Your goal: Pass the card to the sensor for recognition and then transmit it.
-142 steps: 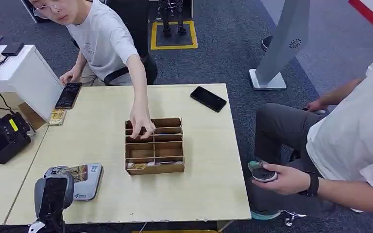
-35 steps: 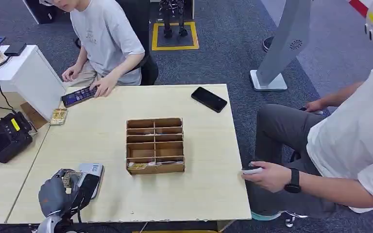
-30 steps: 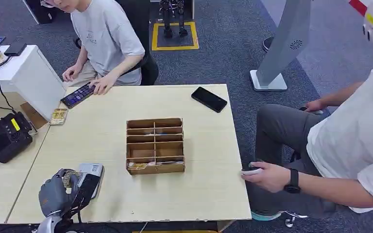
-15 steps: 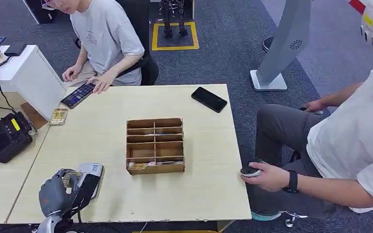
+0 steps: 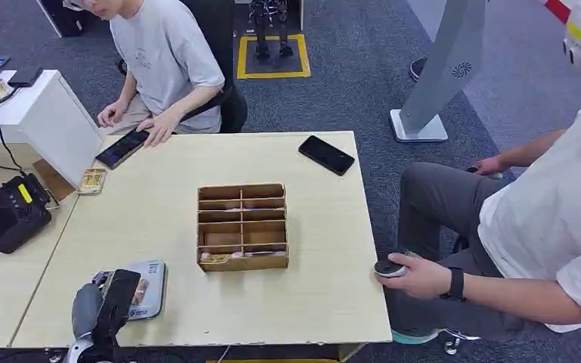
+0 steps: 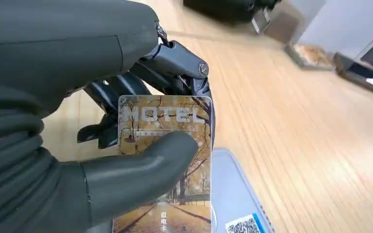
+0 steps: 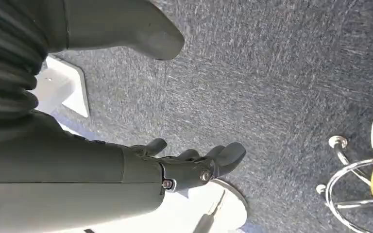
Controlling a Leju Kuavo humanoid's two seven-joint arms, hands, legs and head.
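One card point(image 6: 167, 160) is being pinched by left hand point(image 5: 107, 306) w/ thumb, just above sensor point(image 5: 151, 291); right hand point(image 7: 189, 162) is hanging w/ fingers apart, holding nothing.

Office, grey carpet point(image 5: 348, 83), wooden desks point(image 5: 325, 249)

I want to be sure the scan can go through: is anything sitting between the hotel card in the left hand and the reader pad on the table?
Nothing visible. The left hand pinches the hotel card right over the grey reader pad, with no object between them.
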